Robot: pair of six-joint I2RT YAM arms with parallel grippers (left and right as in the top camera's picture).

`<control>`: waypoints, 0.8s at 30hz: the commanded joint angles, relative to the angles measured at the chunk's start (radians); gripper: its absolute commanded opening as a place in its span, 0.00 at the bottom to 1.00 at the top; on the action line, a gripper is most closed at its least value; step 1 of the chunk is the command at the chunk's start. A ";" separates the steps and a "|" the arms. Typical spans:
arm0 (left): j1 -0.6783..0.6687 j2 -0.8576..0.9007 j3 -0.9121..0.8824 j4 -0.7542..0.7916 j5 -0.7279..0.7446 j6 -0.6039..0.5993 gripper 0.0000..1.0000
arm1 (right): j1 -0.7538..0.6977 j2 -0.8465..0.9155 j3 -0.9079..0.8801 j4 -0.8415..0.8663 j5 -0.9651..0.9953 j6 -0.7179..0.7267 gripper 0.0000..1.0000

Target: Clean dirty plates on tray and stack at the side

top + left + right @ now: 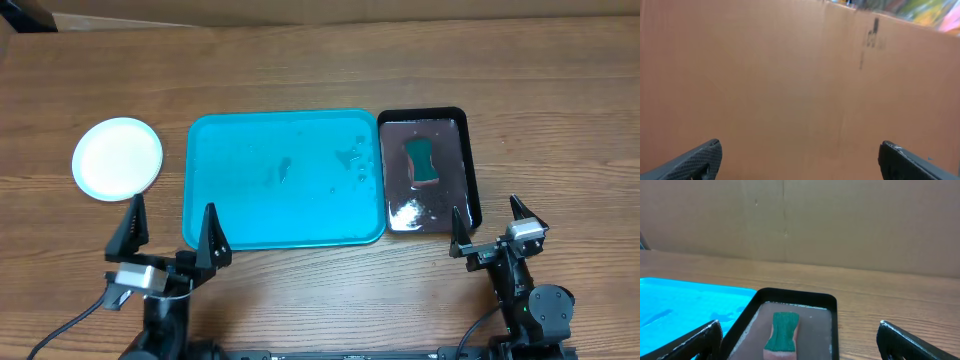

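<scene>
The turquoise tray point(285, 205) lies flat at the middle of the wooden worktop point(330, 60), its floor wet with scattered water drops point(352, 160). A white plate point(118, 158) rests on the worktop just left of the tray, apart from its rim; whether other plates lie under it cannot be told from above. The left claw point(171, 232) hangs off the tray's near left corner with its jaws spread wide and nothing between them. One finger stands over the tray's front left edge and the other points up toward the plate, which sits just beyond that finger and a little farther from the tray. The left wrist view takes in only the two finger ends, a brown cardboard wall point(790, 75) and some colourful things beyond its top edge. Touching the tray's right side is a narrower black tray point(420, 113) holding a green-topped sponge point(423, 160) and some shiny wet patches. The right claw point(490, 226) hovers at the near end of this black tray, well to the right of the turquoise tray and far from the plate, its jaws also wide and empty.
</scene>
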State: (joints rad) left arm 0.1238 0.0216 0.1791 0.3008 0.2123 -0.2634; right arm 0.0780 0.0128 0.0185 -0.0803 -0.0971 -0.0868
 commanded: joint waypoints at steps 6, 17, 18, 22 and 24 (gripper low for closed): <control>-0.026 -0.018 -0.154 0.003 -0.112 -0.100 1.00 | -0.006 -0.010 -0.011 0.004 -0.001 -0.008 1.00; -0.042 -0.018 -0.174 -0.323 -0.146 0.043 1.00 | -0.006 -0.010 -0.011 0.004 -0.001 -0.008 1.00; -0.042 -0.018 -0.174 -0.347 -0.145 0.076 1.00 | -0.006 -0.010 -0.011 0.004 -0.001 -0.008 1.00; -0.044 -0.018 -0.174 -0.375 -0.150 0.174 1.00 | -0.006 -0.010 -0.011 0.004 -0.001 -0.008 1.00; -0.047 -0.018 -0.174 -0.376 -0.153 0.185 1.00 | -0.006 -0.010 -0.011 0.004 -0.001 -0.008 1.00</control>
State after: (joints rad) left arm 0.0910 0.0147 0.0086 -0.0711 0.0738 -0.1776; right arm 0.0780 0.0128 0.0185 -0.0799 -0.0971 -0.0864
